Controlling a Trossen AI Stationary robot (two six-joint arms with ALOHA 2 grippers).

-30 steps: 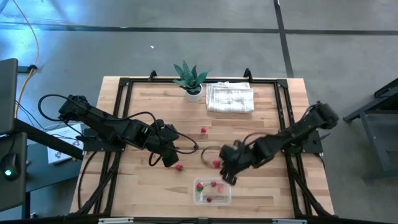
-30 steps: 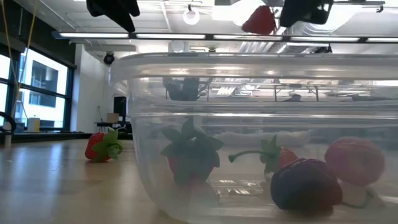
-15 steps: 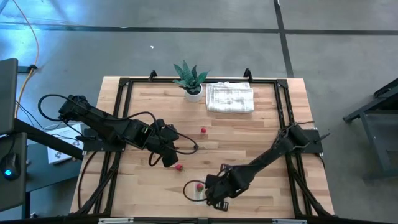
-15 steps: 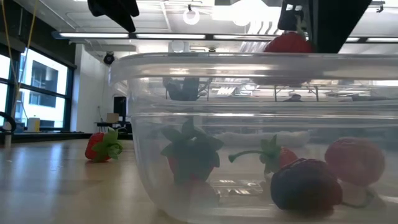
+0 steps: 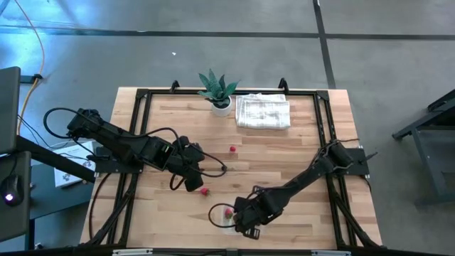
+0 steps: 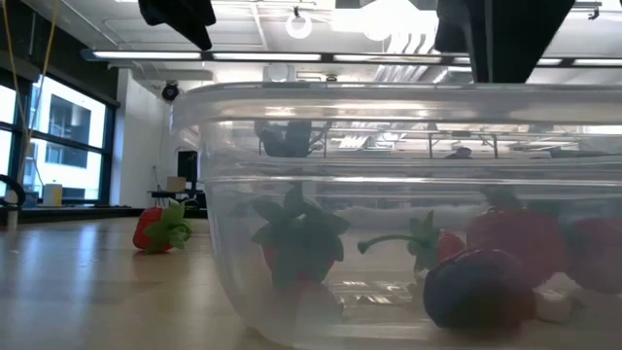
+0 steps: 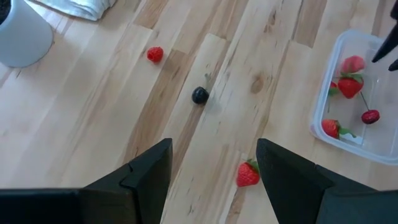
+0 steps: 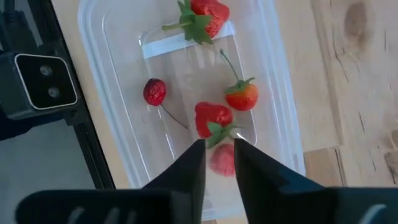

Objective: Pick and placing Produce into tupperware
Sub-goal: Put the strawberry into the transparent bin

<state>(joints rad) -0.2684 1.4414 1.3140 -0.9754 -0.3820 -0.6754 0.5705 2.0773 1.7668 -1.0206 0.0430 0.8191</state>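
The tupperware (image 8: pixel 93 37), clear and shallow, sits near the table's near edge and fills the low view (image 6: pixel 389 194). It holds several produce pieces: a strawberry (image 8: pixel 213 118) just beyond my right fingertips, two more strawberries, a cherry (image 8: pixel 155 91) and a pinkish piece (image 8: pixel 222 160). My right gripper (image 8: pixel 219 144) hovers above the container (image 5: pixel 238 217) with a narrow gap between its fingers. My left gripper (image 7: pixel 214 168) is partly open over the table's left middle (image 5: pixel 192 178), above a loose strawberry (image 7: pixel 247 174). A dark piece (image 7: pixel 199 95) and a red piece (image 7: pixel 155 54) lie farther off on the wood.
A green potted plant (image 5: pixel 217 91) and a folded white cloth (image 5: pixel 263 112) stand at the far edge. A camera mount (image 8: pixel 43 81) sits beside the container's near side. Bare wood lies between the two arms.
My right gripper carried a strawberry from the table's middle toward the near edge, to a spot over the tupperware. The strawberry then fell from it into the container and now lies among the other pieces, with the pinkish piece nudged aside. The left arm kept still.
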